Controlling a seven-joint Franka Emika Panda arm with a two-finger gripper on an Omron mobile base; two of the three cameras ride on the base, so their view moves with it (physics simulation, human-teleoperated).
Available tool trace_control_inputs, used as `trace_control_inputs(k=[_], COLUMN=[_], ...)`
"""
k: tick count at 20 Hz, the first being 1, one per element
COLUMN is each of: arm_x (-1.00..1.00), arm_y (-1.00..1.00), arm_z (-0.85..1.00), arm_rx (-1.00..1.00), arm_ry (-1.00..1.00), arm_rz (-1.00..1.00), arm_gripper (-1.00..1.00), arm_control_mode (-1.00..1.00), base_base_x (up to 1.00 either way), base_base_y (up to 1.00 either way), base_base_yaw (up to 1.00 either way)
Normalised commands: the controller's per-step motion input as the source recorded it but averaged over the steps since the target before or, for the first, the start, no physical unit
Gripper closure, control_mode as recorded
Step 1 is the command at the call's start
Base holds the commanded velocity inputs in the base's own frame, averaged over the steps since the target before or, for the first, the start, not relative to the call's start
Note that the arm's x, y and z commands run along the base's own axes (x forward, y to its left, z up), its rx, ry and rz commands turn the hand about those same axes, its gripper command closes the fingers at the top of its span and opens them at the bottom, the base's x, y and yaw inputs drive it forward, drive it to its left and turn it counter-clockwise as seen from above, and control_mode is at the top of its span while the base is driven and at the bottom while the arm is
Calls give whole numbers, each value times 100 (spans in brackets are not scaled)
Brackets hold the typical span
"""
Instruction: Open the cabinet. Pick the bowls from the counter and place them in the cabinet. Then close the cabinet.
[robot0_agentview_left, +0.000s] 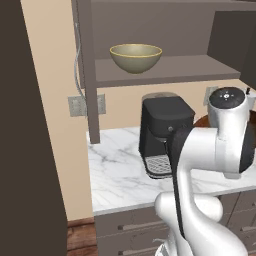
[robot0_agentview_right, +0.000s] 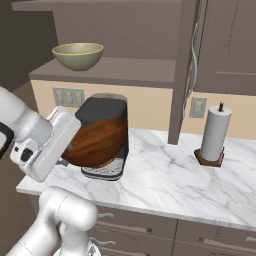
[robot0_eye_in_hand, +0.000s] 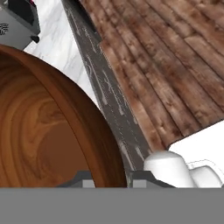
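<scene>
Above the counter, your gripper pinches the brown bowl's rim; the yellow bowl sits inside the open cabinet.

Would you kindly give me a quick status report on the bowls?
Gripper shut on brown wooden bowl, lifted above counter. Olive bowl already on cabinet shelf, doors open. Coffee machine stands close behind.

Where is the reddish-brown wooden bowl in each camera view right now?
Left base view: wooden bowl, a sliver at mid right.
Right base view: left of centre, in front of the black coffee machine.
Hand view: left half, seen from inside.
Shared landmark: the coffee machine, in both base views.
</scene>
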Motion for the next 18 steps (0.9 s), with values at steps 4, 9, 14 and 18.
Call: trace_control_inputs(k=[4,9,14,18], arm_x=[-35,-24,-24,0], arm_y=[27,1,2,9], arm_z=[100,97,63,14], arm_rx=[-3,1,2,0], arm_ry=[0,-3,-19,-40], arm_rz=[15,15,11,9], arm_gripper=[100,100,100,100], arm_control_mode=[-100,-100,-100,-100], base_base_x=[0,0,0,0], base_base_y=[0,0,0,0], base_base_yaw=[0,0,0,0])
